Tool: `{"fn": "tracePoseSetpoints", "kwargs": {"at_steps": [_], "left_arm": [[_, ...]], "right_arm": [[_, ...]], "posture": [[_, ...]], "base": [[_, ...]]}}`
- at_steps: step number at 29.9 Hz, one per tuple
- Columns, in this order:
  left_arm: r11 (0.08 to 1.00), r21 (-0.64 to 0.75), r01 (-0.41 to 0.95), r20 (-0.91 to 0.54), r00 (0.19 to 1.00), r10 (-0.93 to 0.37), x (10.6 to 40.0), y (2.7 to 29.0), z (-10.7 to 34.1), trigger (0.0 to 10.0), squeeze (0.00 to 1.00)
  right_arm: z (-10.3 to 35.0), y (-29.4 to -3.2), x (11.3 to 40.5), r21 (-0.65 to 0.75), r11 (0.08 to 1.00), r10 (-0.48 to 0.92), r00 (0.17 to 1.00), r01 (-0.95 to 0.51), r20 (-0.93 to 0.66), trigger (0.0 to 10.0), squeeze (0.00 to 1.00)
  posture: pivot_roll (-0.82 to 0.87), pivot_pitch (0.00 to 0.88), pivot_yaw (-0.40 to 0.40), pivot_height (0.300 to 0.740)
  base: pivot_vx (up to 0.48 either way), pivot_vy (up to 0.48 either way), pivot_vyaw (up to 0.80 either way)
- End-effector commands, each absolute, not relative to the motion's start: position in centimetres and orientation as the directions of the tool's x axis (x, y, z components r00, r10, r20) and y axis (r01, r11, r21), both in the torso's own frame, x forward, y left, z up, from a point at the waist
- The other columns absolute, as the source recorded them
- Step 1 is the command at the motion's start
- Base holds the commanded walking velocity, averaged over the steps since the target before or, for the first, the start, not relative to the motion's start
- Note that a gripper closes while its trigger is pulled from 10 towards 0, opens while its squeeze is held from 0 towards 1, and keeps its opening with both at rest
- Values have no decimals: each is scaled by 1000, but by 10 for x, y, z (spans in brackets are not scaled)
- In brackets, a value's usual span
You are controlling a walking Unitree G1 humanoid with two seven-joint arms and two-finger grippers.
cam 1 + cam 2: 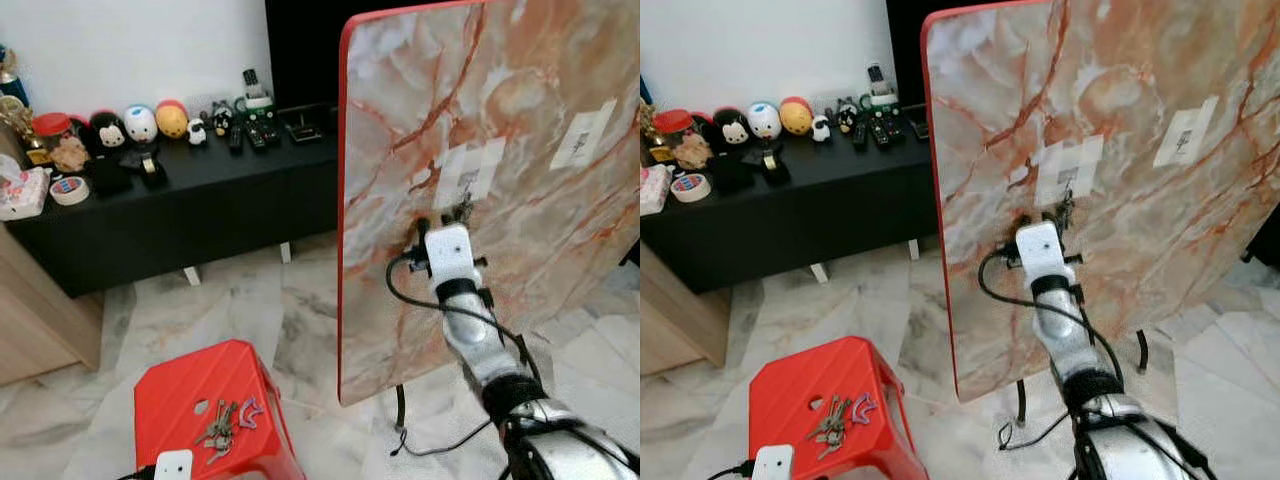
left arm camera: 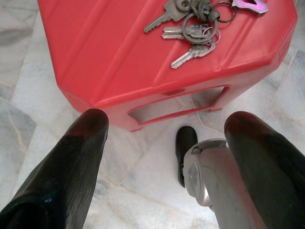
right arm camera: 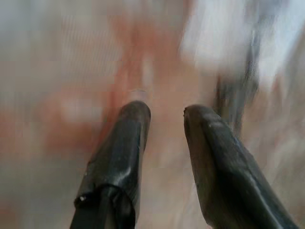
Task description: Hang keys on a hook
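Lying on the stool (image 1: 190, 395) top, keys (image 1: 222, 422) unhung; left gripper (image 2: 167, 143) parted, empty; right gripper (image 3: 164, 112) parted, empty, at the board (image 1: 520, 130).

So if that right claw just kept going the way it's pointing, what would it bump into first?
Most likely the marble-patterned board. The right gripper points straight at it from close by, fingers slightly apart, with nothing between them and it. A dark thing hanging under the white patch sits just off to one side.

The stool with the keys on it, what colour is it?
The stool is bright red, clearest in the left wrist view.
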State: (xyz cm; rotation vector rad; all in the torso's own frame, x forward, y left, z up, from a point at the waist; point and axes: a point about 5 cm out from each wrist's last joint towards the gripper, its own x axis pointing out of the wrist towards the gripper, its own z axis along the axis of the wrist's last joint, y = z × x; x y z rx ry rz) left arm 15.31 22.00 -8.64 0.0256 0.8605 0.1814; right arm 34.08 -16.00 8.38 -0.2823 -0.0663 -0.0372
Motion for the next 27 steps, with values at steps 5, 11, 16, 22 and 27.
{"fn": "tracePoseSetpoints", "kwargs": {"at_steps": [5,11,16,22,27], "left_arm": [[982,104,-157,-763,621,180,147,223,-88,10000,0],[984,113,-141,-763,621,177,150,224,-87,10000,0],[983,118,-140,-760,624,180,153,226,-86,10000,0],[983,121,-137,-764,620,180,154,229,-85,10000,0],[984,121,-127,-771,612,174,152,228,-86,10000,0]], "right_arm": [[29,-176,303,-90,989,-132,979,119,-157,10000,0],[-43,-173,246,-20,997,-68,811,70,-581,10000,0],[-70,-177,209,-13,998,-56,674,69,-737,10000,0],[-91,-181,171,-21,991,-87,526,130,-846,10000,0],[-91,-175,171,-39,998,-59,534,49,-844,10000,0]], "posture": [[29,19,-3,740],[27,0,6,740],[26,0,6,740],[27,0,15,740],[17,0,24,740]], "base": [[0,0,0],[0,0,0],[0,0,0],[0,0,0],[0,0,0]]}}
